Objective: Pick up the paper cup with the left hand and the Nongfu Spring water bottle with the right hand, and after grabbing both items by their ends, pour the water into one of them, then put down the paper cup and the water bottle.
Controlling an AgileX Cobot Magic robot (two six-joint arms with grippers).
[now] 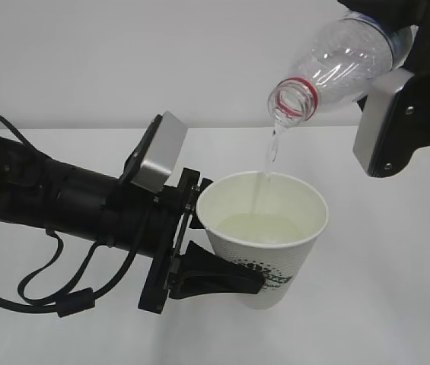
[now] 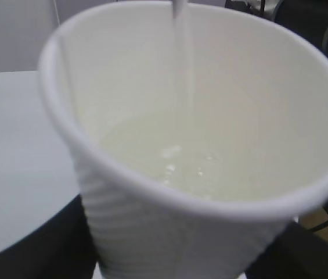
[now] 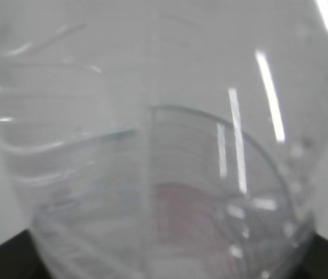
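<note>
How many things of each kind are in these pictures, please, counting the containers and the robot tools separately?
Paper cups: 1, the white cup with water in it.
Plastic bottles: 1, the clear bottle tilted above the cup, pouring.
Robot tools: 2, the left tool holding the cup and the right tool holding the bottle.
Total: 4

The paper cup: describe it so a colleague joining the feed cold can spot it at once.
On the white table, follow the long black left arm to its jaws at the picture's centre; they clamp the paper cup by its lower side, holding it upright. It is white and tapered with a dark printed logo, partly filled, and a thin stream of water falls into it from the tilted clear bottle above.
</note>
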